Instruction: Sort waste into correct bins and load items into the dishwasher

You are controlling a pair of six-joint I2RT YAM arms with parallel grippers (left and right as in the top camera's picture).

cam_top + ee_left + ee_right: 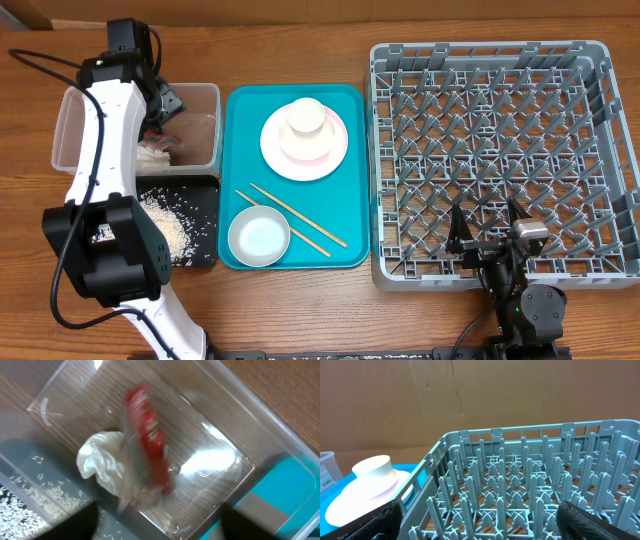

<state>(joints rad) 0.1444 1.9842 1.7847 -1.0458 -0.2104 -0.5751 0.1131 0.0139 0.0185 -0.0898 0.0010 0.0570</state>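
left pincer (160,521) — spread | red wrapper (147,435) ahead, inside clear tub (215,430)

Robot lab bench, wooden tabletop (300,300), cardboard backdrop (470,400) (plain brown), loose black cables (30,53).

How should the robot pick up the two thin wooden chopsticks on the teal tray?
Pinch the thin wooden chopsticks near their middle, coming straight down from above, fingers across their length. They lie flat and slanted on the flat teal tray, side by side, and a round white bowl sits close beside them.
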